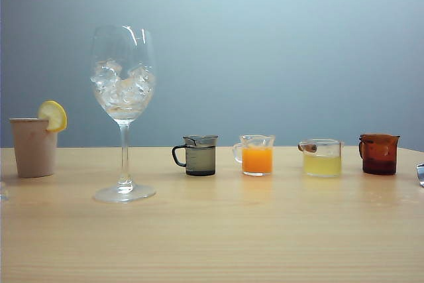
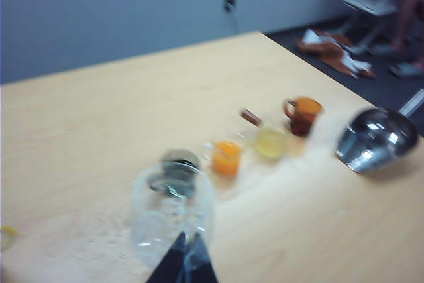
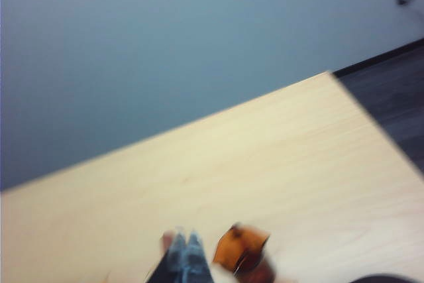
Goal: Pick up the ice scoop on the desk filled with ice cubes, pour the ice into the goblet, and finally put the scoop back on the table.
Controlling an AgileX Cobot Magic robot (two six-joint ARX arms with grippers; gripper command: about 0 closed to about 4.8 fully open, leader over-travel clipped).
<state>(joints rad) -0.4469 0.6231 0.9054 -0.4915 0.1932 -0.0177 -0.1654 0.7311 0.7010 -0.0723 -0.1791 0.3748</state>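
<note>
the shiny silver metal ice scoop (image 2: 376, 140) lay on the light-wood table (image 2: 318, 217) (bowl empty, apparently); the right hand (image 3: 185, 256) was closed, the left hand (image 2: 183, 263) closed too.

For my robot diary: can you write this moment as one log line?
goblet: holds ice cubes | ice scoop: on table | left gripper: shut | right gripper: shut, empty

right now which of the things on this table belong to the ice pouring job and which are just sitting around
Part of the job:
goblet, ice cubes in its bowl
ice scoop, lying on the table
right gripper, shut, empty
left gripper, by the goblet

Just sitting around:
beige cup with lemon slice
grey jug
orange juice jug
yellow juice jug
amber jug
</note>
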